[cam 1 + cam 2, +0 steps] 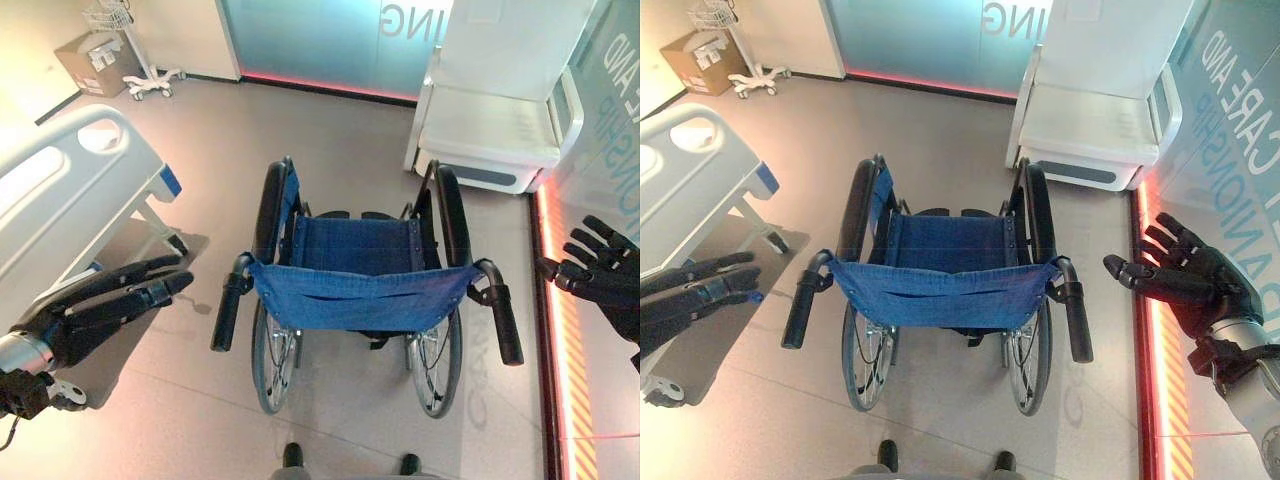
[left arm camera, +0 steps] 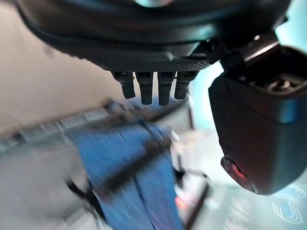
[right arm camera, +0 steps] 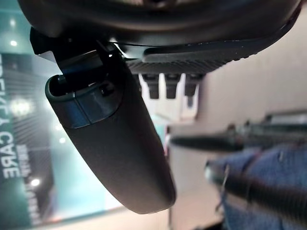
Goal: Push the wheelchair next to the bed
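Both hands (image 1: 100, 310) (image 1: 1185, 280) open, off wheelchair (image 1: 360, 270)

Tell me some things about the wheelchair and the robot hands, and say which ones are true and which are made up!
1. The wheelchair has a blue seat. True.
2. The left robot hand is gripping a wheelchair handle. False: its fingers are straight and it hovers apart from the left handle.
3. The right robot hand is open. True: its fingers are spread, beside the right handle but not touching it.
4. Someone is sitting in the wheelchair. False: the seat has nobody on it.
5. The bed is on the robot's left. True.
6. The wheelchair lies tipped on its side. False: it stands upright on its wheels.
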Available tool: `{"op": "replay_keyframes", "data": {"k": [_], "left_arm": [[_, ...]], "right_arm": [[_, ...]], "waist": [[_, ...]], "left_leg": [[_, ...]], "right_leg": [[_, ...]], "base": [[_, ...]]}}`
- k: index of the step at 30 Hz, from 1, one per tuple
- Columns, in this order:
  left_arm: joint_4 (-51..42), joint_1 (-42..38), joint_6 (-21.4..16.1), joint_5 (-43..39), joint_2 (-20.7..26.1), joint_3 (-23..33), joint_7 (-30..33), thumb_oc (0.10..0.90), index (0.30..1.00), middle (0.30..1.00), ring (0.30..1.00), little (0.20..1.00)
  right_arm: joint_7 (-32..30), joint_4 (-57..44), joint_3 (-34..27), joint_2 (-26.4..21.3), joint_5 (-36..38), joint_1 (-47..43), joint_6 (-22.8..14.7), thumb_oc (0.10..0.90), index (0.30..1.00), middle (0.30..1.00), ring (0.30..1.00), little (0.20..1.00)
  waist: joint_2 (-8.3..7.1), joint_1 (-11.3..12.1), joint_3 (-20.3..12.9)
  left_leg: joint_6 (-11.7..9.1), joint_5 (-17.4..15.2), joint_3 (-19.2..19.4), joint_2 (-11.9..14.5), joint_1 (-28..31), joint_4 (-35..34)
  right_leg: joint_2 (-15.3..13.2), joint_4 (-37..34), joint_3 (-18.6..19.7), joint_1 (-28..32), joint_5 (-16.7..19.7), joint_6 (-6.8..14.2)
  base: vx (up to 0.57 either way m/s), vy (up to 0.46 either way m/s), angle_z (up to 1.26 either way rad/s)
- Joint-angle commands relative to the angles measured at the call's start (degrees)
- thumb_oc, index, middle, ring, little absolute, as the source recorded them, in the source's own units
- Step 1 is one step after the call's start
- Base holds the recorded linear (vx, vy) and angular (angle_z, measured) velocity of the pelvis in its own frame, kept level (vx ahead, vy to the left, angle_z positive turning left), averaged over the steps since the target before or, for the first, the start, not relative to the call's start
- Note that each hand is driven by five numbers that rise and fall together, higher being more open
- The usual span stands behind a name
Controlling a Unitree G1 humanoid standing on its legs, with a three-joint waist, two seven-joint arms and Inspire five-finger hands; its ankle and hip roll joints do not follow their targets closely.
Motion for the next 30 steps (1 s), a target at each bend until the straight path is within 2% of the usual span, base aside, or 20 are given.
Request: {"op": "replay_keyframes", "data": {"k": [1, 3, 6, 7, 11, 14, 21, 24, 28, 30], "left_arm": [[-2.8, -3.4, -4.8, -3.9, 5.5, 1.1, 0.3, 0.800, 0.900, 0.900, 0.900, 0.900], [-3.8, -2.9, -4.4, -2.7, 6.1, -0.3, 1.4, 0.800, 0.900, 0.900, 0.900, 0.900], [-4.9, -2.7, -3.4, -5.9, 7.2, -1.5, 1.4, 0.800, 0.900, 0.900, 0.900, 0.900], [-5.1, -2.7, -3.0, -5.8, 7.6, -2.4, 1.3, 0.800, 0.900, 0.900, 0.900, 0.900], [-5.2, -2.9, -2.8, -3.1, 9.7, -5.7, 3.2, 0.800, 0.900, 0.900, 0.900, 0.900], [-4.3, -3.4, -1.9, -2.6, 10.3, -6.6, 3.8, 0.800, 0.900, 0.900, 0.900, 0.900], [-3.8, 2.1, 1.0, 3.6, 13.1, -2.4, 3.9, 0.800, 0.900, 0.900, 0.900, 0.900], [-3.3, 3.3, 0.8, 3.4, 14.3, -0.9, 3.1, 0.800, 0.900, 0.900, 0.900, 0.900], [-2.8, 2.5, 0.6, 2.3, 15.1, -1.4, 3.8, 0.800, 0.900, 0.900, 0.900, 0.900], [-2.5, 2.0, 1.2, 1.1, 15.6, -1.3, 4.7, 0.800, 0.900, 0.900, 0.900, 0.900]], "right_arm": [[-0.4, -3.1, -1.4, -4.8, 4.2, -3.6, -4.2, 0.800, 0.900, 0.900, 0.900, 0.900], [-1.0, -4.5, -1.3, -5.7, 5.3, -1.9, -3.0, 0.800, 0.900, 0.900, 0.900, 0.900], [-0.4, -5.4, 0.1, -7.2, 6.8, -0.8, -1.1, 0.800, 0.900, 0.900, 0.900, 0.900], [-0.1, -5.5, 1.5, -7.5, 6.3, -0.7, -0.3, 0.800, 0.900, 0.900, 0.900, 0.900], [-2.6, -6.2, 5.4, -9.8, 3.0, -0.8, -1.6, 0.800, 0.900, 0.900, 0.900, 0.900], [-4.0, -5.6, 6.7, -10.9, 1.8, -1.4, 0.6, 0.800, 0.900, 0.900, 0.900, 0.900], [-4.5, -5.5, 5.5, -14.1, -1.5, 1.7, 2.1, 0.800, 0.900, 0.900, 0.900, 0.900], [-5.0, -5.3, 6.6, -15.2, -0.7, 0.8, 3.1, 0.800, 0.900, 0.900, 0.900, 0.900], [-9.2, -4.0, 9.3, -15.5, -6.4, -1.9, 2.0, 0.800, 0.900, 0.900, 0.900, 0.900], [-9.5, -3.4, 9.7, -16.0, -5.8, -3.3, 3.6, 0.800, 0.900, 0.900, 0.900, 0.900]], "waist": [[-0.03, -1.2, -2.5], [-0.12, -1.3, -2.6], [-0.23, -1.5, -2.5], [-0.22, -1.6, -2.4], [-0.05, -1.8, -2.2], [0.06, -1.9, -2.1], [0.46, -2.0, -1.5], [0.62, -1.9, -1.4], [0.95, -1.6, -1.4], [1.09, -1.6, -1.4]], "left_leg": [[0.7, -1.2, 4.7, -1.2, 0.3, 0.2], [0.7, -1.2, 4.8, -1.2, 0.3, 0.2], [0.8, -1.1, 4.9, -1.2, 0.3, 0.2], [0.8, -1.0, 5.1, -1.1, 0.4, 0.2], [0.8, -0.8, 5.1, -1.1, 0.6, 0.2], [0.7, -0.8, 5.2, -1.0, 0.7, 0.2], [0.6, -0.5, 5.2, -0.8, 0.7, 0.2], [0.6, -0.4, 4.9, -0.8, 0.6, 0.2], [0.5, -0.2, 4.8, -0.7, 0.8, 0.2], [0.4, -0.2, 4.7, -0.7, 0.7, 0.2]], "right_leg": [[-0.6, 0.1, -2.8, -0.8, 1.9, -0.4], [-0.5, 0.1, -2.7, -0.9, 1.8, -0.4], [-0.3, 0.1, -2.7, -1.0, 1.9, -0.4], [-0.3, 0.1, -2.6, -0.9, 2.0, -0.4], [-0.1, 0.1, -2.3, -0.8, 2.1, -0.5], [0.0, 0.1, -2.2, -0.8, 2.0, -0.5], [0.2, 0.1, -1.8, -0.9, 2.0, -0.5], [0.3, 0.1, -1.8, -0.9, 1.9, -0.5], [0.2, 0.1, -1.9, -0.6, 1.9, -0.5], [0.1, 0.1, -1.8, -0.6, 1.9, -0.5]], "base": [[0.00, 0.000, 0.00], [0.01, -0.004, 0.02], [0.00, 0.000, 0.00], [0.03, -0.009, 0.00], [0.01, -0.001, 0.00], [0.04, 0.004, 0.00], [0.01, 0.001, 0.00], [0.02, -0.005, -0.01], [0.04, 0.002, 0.00], [0.02, 0.004, 0.00]]}}
